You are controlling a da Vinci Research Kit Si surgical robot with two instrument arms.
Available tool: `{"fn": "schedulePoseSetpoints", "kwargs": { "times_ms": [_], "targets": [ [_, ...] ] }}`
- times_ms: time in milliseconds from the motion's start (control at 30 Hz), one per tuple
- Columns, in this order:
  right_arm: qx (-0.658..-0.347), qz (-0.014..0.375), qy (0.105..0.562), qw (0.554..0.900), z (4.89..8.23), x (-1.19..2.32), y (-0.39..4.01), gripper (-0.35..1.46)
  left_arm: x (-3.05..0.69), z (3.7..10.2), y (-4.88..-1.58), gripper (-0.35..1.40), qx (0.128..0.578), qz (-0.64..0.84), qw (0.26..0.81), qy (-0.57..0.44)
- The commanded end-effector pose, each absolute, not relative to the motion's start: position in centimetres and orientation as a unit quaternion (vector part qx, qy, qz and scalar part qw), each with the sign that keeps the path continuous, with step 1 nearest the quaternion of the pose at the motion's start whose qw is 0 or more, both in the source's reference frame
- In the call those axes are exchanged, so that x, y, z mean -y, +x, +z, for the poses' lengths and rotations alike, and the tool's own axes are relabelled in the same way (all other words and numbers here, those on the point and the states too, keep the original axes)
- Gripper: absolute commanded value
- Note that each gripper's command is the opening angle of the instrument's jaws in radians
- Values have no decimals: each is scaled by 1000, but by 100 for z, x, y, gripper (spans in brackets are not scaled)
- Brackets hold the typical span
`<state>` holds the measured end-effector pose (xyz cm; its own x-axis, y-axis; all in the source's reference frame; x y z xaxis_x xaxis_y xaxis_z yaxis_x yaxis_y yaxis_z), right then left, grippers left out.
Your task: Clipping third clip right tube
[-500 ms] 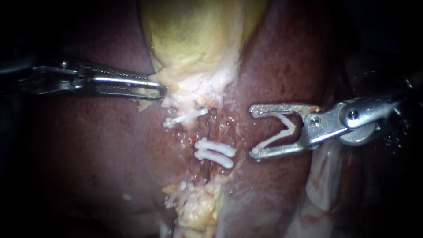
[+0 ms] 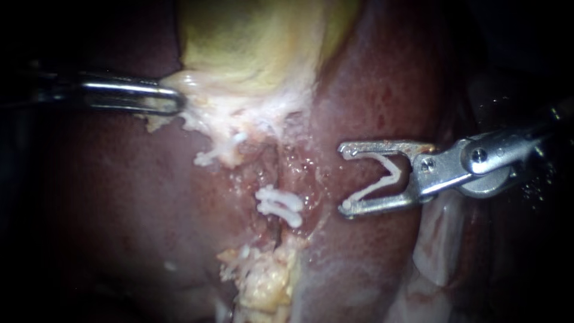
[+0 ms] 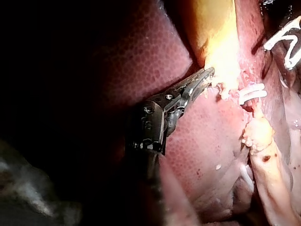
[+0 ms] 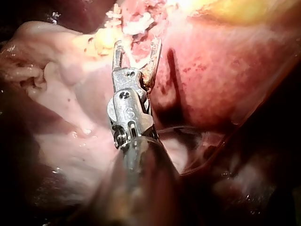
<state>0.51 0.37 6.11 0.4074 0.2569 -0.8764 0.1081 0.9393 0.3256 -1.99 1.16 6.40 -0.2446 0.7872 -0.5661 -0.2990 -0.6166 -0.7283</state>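
My right instrument (image 2: 345, 177) comes in from the right. Its jaws stand wide apart with a white V-shaped clip (image 2: 378, 177) seated between them, touching both. It hovers over the liver (image 2: 371, 90), to the right of two white clips (image 2: 280, 205) lying side by side across a tube (image 2: 272, 229). Another white clip (image 2: 216, 151) sits up and left, under the gallbladder's pale lower edge. My left instrument (image 2: 174, 101) is shut on that edge of the yellow gallbladder (image 2: 257, 54), holding it to the left. In the right wrist view the loaded jaws (image 4: 136, 47) point at the clips (image 4: 115, 14).
Yellow fatty tissue (image 2: 266, 281) lies below the clipped tube. Pale folded tissue (image 2: 436, 245) sits under the right instrument's shaft. Dark red liver (image 2: 119, 197) fills the left side. In the left wrist view the left instrument (image 3: 207, 75) lies beside the paired clips (image 3: 251, 92).
The left instrument has moved left and slightly up, dragging the gallbladder's edge and the upper clip with it. The paired clips shifted a little left. The right instrument has not moved.
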Motion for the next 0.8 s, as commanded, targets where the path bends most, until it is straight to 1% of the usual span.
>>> {"fn": "schedulePoseSetpoints", "kwargs": {
  "times_ms": [33,233,300,433,600,700,800],
  "targets": [
    [-543,45,169,821,611,-37,52,50,-118,638,-198,-35,245,748,363,-498],
    [-544,44,182,818,607,-34,56,50,-116,634,-199,-35,242,749,362,-500],
    [-546,46,207,810,606,-32,60,50,-116,634,-199,-35,242,749,362,-500],
    [-539,72,246,802,608,-29,70,49,-116,633,-199,-35,242,749,362,-500],
    [-530,106,301,786,626,-16,88,47,-116,634,-200,-35,242,748,363,-500],
    [-523,115,320,782,641,-11,99,45,-117,634,-201,-35,242,748,363,-500],
    [-521,130,325,779,656,-11,111,45,-117,634,-201,-35,241,748,363,-500]
  ]
}}
